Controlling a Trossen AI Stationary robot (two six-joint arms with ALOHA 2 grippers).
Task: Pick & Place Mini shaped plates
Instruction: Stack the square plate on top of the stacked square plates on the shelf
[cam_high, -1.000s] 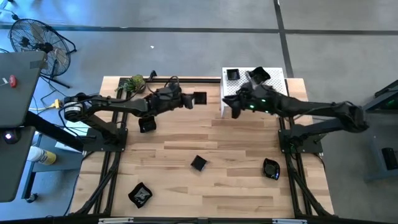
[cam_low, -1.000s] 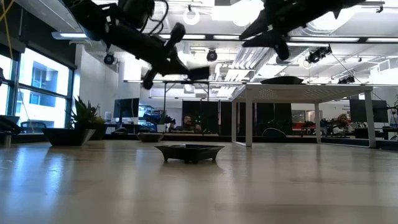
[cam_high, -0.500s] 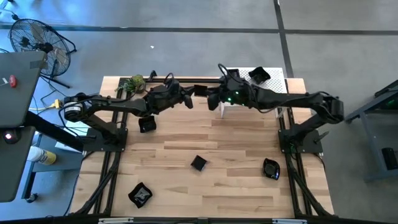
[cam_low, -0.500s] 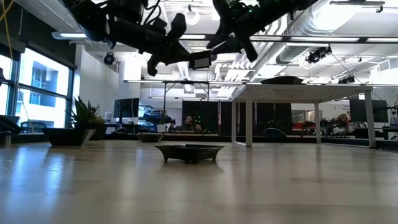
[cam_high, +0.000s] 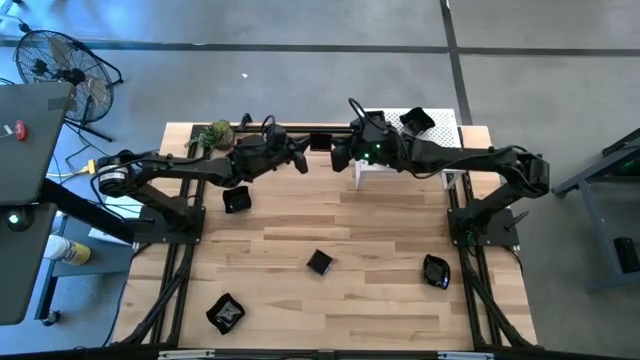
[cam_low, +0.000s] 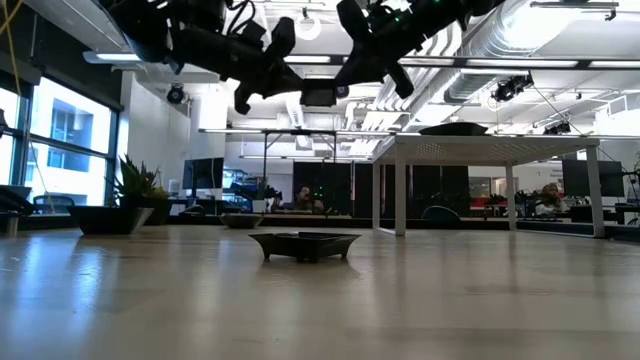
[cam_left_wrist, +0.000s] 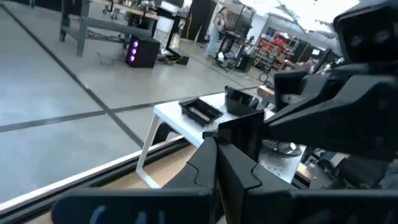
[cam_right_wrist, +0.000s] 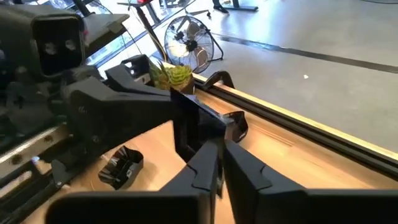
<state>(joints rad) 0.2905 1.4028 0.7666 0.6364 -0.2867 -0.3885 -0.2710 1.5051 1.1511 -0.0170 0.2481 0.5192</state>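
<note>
A small black square plate (cam_high: 320, 142) hangs in the air over the table's far edge, between my two grippers. My left gripper (cam_high: 304, 154) comes at it from the table's left and is shut on it. My right gripper (cam_high: 337, 155) comes from the right and is shut on the same plate (cam_right_wrist: 190, 124). Other black plates lie flat on the table (cam_high: 236, 200) (cam_high: 319, 262) (cam_high: 435, 270) (cam_high: 226, 313). Two more plates (cam_high: 374, 120) (cam_high: 417, 120) sit on the white stand (cam_high: 440, 135). My left gripper pinches the plate's rim (cam_left_wrist: 231, 138) between its two fingers, coming about level from the table's left. The plate is lifted clear of the table, high above it (cam_low: 318, 95). My right gripper pinches the plate's opposite rim (cam_right_wrist: 200, 140) between its two fingers, coming from the table's right, opposite my left gripper. The plate stands on edge in front of the fingers in this view. The fingertips themselves hide the exact place of contact.
A green leafy ball (cam_high: 212, 133) lies at the table's far left corner. The white stand (cam_low: 490, 145) rises at the far right, just beside my right arm. One plate (cam_low: 304, 243) sits mid-table in the low view. A fan (cam_high: 60, 65) stands off the table.
My right gripper has swung from the white stand toward the table's left and met the plate that my left gripper holds. My left gripper has risen a little and gone toward the far edge with the plate.
</note>
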